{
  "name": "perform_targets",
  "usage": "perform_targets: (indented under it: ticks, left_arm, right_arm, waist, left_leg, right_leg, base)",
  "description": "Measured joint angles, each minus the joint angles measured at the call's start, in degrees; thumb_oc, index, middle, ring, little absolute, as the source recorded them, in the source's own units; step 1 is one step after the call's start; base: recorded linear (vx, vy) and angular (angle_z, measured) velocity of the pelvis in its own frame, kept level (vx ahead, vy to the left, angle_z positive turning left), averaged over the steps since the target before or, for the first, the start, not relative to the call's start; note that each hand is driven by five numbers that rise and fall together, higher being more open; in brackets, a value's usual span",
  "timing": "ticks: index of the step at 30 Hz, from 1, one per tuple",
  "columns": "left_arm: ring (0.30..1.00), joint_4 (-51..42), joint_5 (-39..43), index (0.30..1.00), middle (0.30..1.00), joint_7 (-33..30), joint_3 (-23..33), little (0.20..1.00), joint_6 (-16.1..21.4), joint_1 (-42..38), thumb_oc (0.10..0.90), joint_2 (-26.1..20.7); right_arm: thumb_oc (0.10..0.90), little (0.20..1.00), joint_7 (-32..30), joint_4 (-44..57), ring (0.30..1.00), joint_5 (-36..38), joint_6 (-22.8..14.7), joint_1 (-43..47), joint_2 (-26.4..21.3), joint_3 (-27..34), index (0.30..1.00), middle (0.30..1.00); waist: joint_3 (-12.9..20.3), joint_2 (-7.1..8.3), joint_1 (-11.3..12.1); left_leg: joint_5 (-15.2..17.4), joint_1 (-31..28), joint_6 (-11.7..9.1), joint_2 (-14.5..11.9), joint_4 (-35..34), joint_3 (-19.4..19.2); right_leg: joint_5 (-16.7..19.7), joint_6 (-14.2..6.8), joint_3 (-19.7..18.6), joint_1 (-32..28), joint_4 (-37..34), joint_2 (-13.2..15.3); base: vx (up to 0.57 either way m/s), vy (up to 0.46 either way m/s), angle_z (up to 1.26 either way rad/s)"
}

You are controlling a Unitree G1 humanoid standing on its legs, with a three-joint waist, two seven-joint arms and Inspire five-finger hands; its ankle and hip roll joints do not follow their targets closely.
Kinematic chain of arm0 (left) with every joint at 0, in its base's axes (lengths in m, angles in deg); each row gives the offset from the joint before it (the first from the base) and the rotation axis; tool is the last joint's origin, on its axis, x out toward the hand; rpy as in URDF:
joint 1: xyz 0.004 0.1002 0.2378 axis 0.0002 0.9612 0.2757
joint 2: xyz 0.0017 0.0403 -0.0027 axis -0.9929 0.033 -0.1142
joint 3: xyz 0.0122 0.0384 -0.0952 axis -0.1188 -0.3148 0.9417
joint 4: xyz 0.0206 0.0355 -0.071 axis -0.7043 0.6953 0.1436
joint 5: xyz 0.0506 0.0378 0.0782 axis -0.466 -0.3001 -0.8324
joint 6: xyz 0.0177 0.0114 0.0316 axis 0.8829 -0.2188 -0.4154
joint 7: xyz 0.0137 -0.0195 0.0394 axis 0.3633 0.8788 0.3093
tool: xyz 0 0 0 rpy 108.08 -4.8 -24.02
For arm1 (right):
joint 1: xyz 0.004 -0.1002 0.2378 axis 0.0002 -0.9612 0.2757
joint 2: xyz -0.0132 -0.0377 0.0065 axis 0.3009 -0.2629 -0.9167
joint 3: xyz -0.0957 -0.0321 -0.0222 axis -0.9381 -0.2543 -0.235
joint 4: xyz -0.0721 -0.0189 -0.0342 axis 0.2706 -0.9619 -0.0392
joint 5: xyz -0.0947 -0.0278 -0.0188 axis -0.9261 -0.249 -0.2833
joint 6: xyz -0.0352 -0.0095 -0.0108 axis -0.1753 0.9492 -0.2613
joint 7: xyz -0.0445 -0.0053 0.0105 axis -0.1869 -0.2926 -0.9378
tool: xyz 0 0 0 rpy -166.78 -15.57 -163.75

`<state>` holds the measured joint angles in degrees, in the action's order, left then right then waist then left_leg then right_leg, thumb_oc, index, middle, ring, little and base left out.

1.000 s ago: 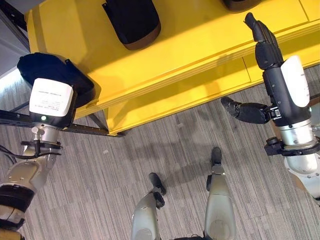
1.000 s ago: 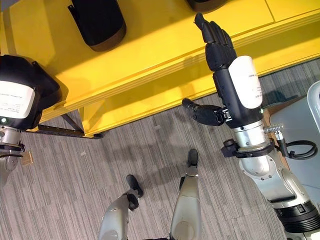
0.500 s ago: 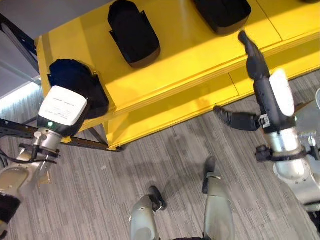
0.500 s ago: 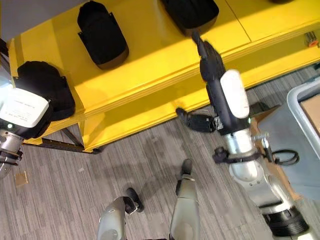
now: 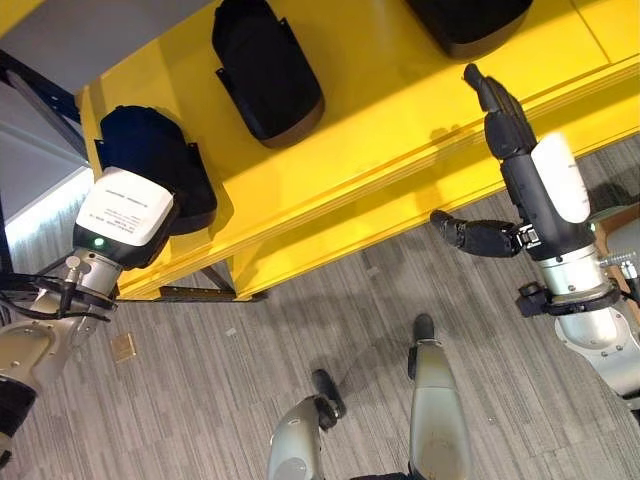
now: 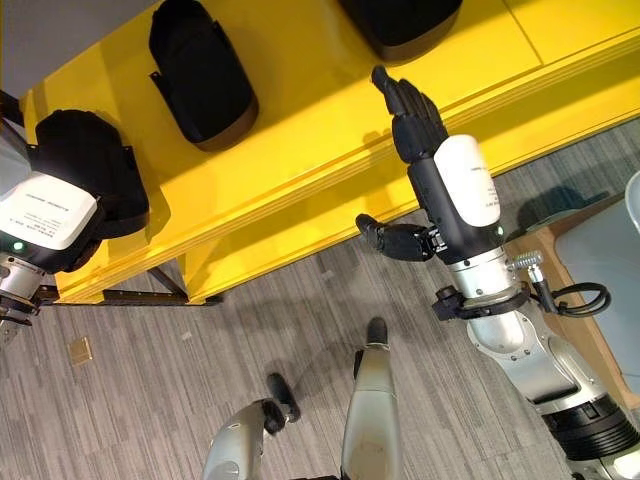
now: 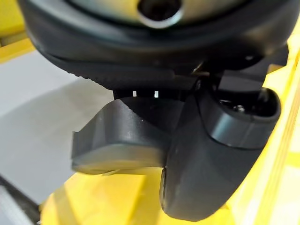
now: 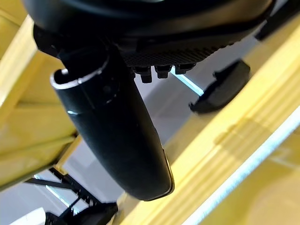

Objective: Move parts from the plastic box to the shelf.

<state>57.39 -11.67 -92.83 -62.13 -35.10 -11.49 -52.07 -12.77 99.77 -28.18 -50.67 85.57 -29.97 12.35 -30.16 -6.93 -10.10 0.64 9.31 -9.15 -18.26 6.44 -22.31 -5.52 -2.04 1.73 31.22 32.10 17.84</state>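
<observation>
A yellow shelf (image 5: 370, 110) runs across the top of both eye views. My left hand (image 5: 125, 215) is at the shelf's left end, shut on a black part (image 5: 150, 160) that it holds above the top board. In the left wrist view the thumb (image 7: 211, 164) lies against that part (image 7: 126, 136). Two more black parts (image 5: 265, 70) (image 5: 470, 20) lie farther along the board. My right hand (image 5: 510, 130) is open and holds nothing. Its straight fingers reach over the shelf's front edge and its thumb sticks out sideways.
A grey plastic box (image 6: 605, 250) shows at the right edge beside my right arm. A black frame bar (image 5: 200, 293) runs under the shelf's left corner. A small brown square (image 5: 123, 347) lies on the grey striped floor.
The whole picture has shifted, so the camera moved. My left hand stays on the black part at the shelf's end. The right hand stays open at the front edge.
</observation>
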Motion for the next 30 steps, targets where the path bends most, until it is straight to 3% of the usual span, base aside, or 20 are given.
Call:
perform_targets:
  ticks: [1,2,3,4,6,8,10,16,22,30]
  left_arm:
    - [0.3,-1.68,-0.05,0.3,0.3,1.19,0.05,0.3,-0.04,-0.06,0.4,-0.09]
    - [0.3,-4.21,-0.01,0.3,0.3,2.91,0.05,0.3,-0.47,0.11,0.4,-0.47]
    - [0.3,-5.9,0.04,0.3,0.3,3.29,0.21,0.3,-1.21,0.08,0.4,-0.49]
    - [0.3,-6.63,0.0,0.3,0.3,3.57,0.21,0.3,-1.12,0.27,0.4,-0.43]
    - [0.3,-6.95,-0.17,0.3,0.3,4.93,0.08,0.3,0.58,-1.33,0.4,-0.44]
    - [0.3,-6.94,-0.24,0.3,0.3,5.85,0.96,0.3,0.65,-1.34,0.4,-0.52]
    - [0.3,-5.22,-0.96,0.3,0.3,6.33,1.06,0.3,0.6,-1.58,0.4,-0.55]
    - [0.3,1.36,-1.16,0.3,0.3,5.75,-1.37,0.3,0.58,-4.93,0.4,-0.58]
    - [0.3,1.67,-1.25,0.3,0.3,5.41,-5.6,0.3,0.4,-6.59,0.4,-0.58]
    - [0.3,4.86,-0.55,0.3,0.3,5.89,-13.12,0.3,-1.18,-14.9,0.4,-0.49]
  right_arm:
    - [0.9,1.0,0.38,-0.39,1.0,-0.27,-0.7,0.68,-0.64,0.95,1.0,1.0]
    - [0.9,1.0,0.4,-0.93,1.0,-0.18,-0.81,1.04,-0.74,1.67,1.0,1.0]
    - [0.9,1.0,0.37,-0.85,1.0,-0.22,-1.07,1.07,-0.53,1.53,1.0,1.0]
    - [0.9,1.0,0.43,-0.73,1.0,-0.35,-1.27,1.05,0.1,0.7,1.0,1.0]
    - [0.9,1.0,1.48,-0.61,1.0,-0.64,-1.33,0.48,0.74,-1.09,1.0,1.0]
    - [0.9,1.0,2.41,-0.54,1.0,-0.65,-1.76,-0.78,1.11,-1.11,1.0,1.0]
    - [0.9,1.0,2.52,-0.5,1.0,-0.61,-1.84,-0.54,0.94,-0.95,1.0,1.0]
    - [0.9,1.0,2.39,-0.31,1.0,0.07,-1.97,0.44,-1.07,0.12,1.0,1.0]
    - [0.9,1.0,2.27,-0.23,1.0,2.77,-3.11,-0.23,-3.21,0.14,1.0,1.0]
    - [0.9,1.0,2.92,1.32,1.0,3.55,-3.59,1.17,-3.2,-1.1,1.0,1.0]
  waist:
    - [0.07,-0.44,-0.34]
    - [0.46,-1.58,-0.66]
    - [0.42,-0.69,-0.1]
    - [0.58,-0.1,-0.01]
    - [0.56,-0.16,-0.1]
    - [0.59,-0.22,1.31]
    - [0.6,-0.24,0.87]
    - [0.62,-0.84,-2.38]
    - [0.63,-2.36,-2.4]
    - [0.66,-2.41,-2.33]
  left_leg:
    - [-1.68,-0.46,0.47,-0.6,-2.85,-0.64]
    - [-2.29,-2.15,2.98,0.45,-4.72,-0.63]
    - [-7.92,-2.16,-1.21,2.47,-2.98,0.43]
    - [-6.47,-1.43,-2.63,3.62,-0.66,0.17]
    - [-3.68,0.02,-1.33,5.17,3.63,-0.07]
    - [-2.93,-0.25,-1.49,4.76,4.66,-1.19]
    - [-2.9,-0.34,-1.5,4.03,4.6,-1.07]
    - [-2.93,-0.71,-1.55,3.44,4.3,-1.17]
    - [-2.76,-1.55,-1.69,3.1,4.36,-1.09]
    - [-2.7,-1.37,-1.85,2.34,4.73,-1.55]
  right_leg:
    - [0.09,-3.2,-1.59,0.61,0.89,1.82]
    - [0.62,-5.36,-1.72,1.02,2.36,2.79]
    - [0.72,-5.97,-3.61,1.8,2.64,4.8]
    - [1.3,-7.05,-4.91,1.49,0.87,6.07]
    - [4.96,-7.12,-5.3,0.06,-2.25,7.83]
    - [6.3,-7.67,-3.22,-0.19,-3.44,8.13]
    - [6.29,-9.57,-2.46,-0.67,-4.1,7.67]
    - [6.19,-9.72,-2.33,-0.74,-4.36,6.84]
    - [6.31,-9.45,-2.35,-1.55,-4.72,6.42]
    - [7.18,-8.92,-2.31,-1.57,-6.09,5.51]
  base:
    - [0.06,0.236,-0.01]
    - [0.09,0.239,-0.28]
    - [0.09,0.259,-0.37]
    - [0.04,0.22,-0.27]
    - [0.0,0.099,-0.05]
    - [0.03,0.118,-0.22]
    - [0.05,0.149,-0.14]
    - [0.03,0.047,-0.07]
    - [0.01,-0.002,-0.01]
    - [0.04,0.002,-0.05]
